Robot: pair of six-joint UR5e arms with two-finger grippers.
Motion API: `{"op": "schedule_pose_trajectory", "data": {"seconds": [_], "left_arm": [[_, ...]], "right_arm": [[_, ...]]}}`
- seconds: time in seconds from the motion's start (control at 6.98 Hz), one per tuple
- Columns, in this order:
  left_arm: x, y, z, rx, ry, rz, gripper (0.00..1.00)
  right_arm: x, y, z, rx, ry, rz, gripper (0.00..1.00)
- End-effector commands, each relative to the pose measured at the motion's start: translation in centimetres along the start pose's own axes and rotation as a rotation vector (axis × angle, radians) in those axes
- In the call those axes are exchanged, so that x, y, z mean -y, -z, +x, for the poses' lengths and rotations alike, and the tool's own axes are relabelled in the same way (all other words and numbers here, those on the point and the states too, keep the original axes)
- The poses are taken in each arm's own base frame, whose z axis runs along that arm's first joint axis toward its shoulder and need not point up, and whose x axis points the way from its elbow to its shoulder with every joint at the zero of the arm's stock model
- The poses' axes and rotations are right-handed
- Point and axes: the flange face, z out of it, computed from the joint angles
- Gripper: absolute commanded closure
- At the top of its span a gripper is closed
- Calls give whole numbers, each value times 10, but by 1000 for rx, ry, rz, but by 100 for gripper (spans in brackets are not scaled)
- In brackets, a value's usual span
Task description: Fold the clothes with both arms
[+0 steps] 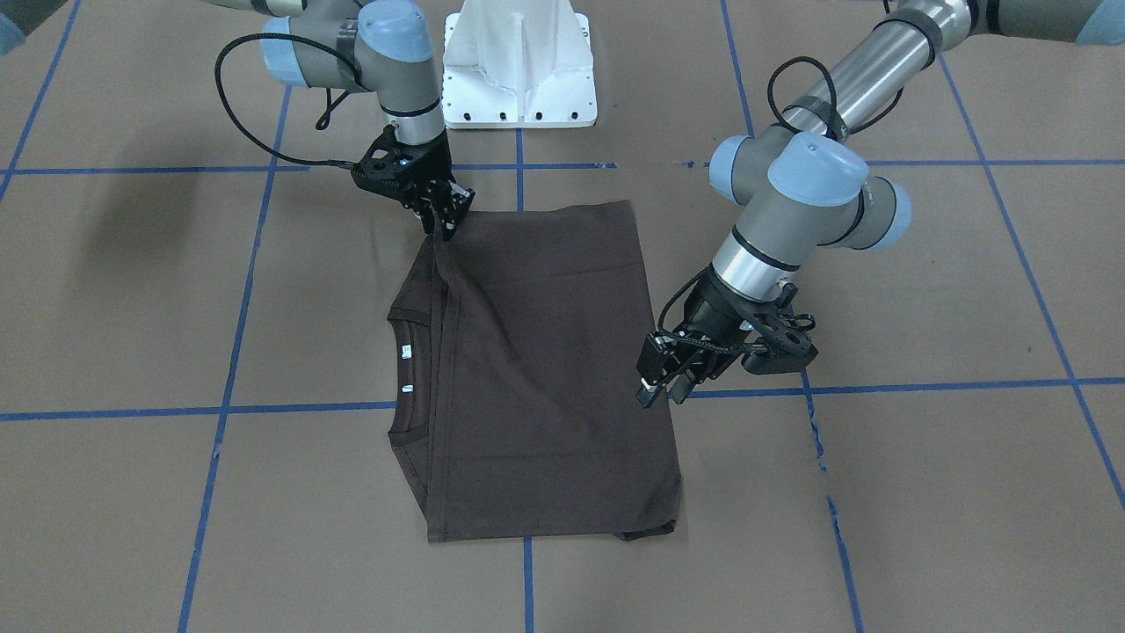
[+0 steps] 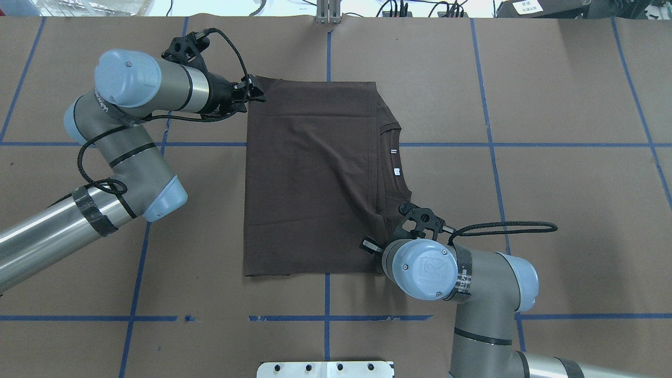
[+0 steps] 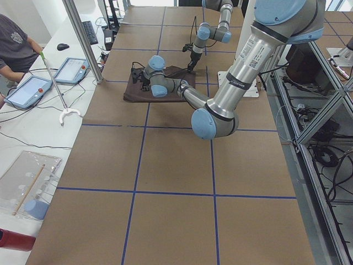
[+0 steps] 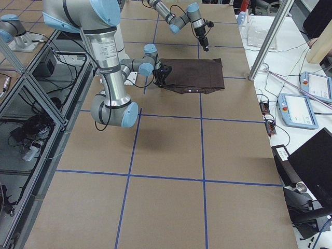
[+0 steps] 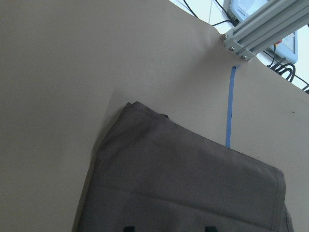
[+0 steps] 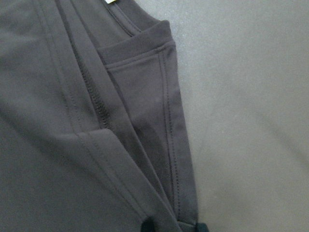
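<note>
Premises assessed as a robotics laboratory. Grounds: two industrial manipulators, the left arm (image 2: pixel 131 163) and the right arm (image 2: pixel 488 283), work over a large table (image 3: pixel 165 182) papered brown and gridded in blue tape (image 2: pixel 341 317). There is a white bolted pedestal (image 1: pixel 518 66), an aluminium frame post (image 3: pixel 83 40) and loose cables (image 3: pixel 324 155) underneath. Control pendants (image 3: pixel 26 91) lie on a white side bench (image 3: pixel 33 130), where a person (image 3: pixel 14 38) sits.

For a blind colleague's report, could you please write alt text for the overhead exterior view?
A dark T-shirt, folded into a rectangle with its collar to the right, lies on a brown, blue-lined table. The left gripper is at its far left corner, and the right gripper is near its near right corner.
</note>
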Motion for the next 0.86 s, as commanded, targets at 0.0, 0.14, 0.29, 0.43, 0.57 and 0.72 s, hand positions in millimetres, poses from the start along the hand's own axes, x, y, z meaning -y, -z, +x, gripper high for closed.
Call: {"op": "schedule_pose_trajectory", "data": {"seconds": [0.0, 0.14, 0.29, 0.43, 0.57, 0.72], "left_arm": [[0, -1, -4, 5, 2, -1, 42], [0, -1, -4, 5, 4, -1, 42], [0, 0, -3, 3, 5, -1, 42], [-1, 1, -1, -1, 22, 0, 42], [-4, 8, 0, -13, 32, -2, 42], [-13, 23, -8, -26, 56, -11, 42]], "right_arm": [[1, -5, 1, -16, -2, -20, 100], [5, -2, -1, -17, -10, -41, 100], [10, 0, -3, -13, -17, -39, 100], [15, 7, -5, -9, -25, -62, 100], [15, 13, -7, 2, -26, -68, 100], [16, 25, -10, 21, -28, -79, 100]]}}
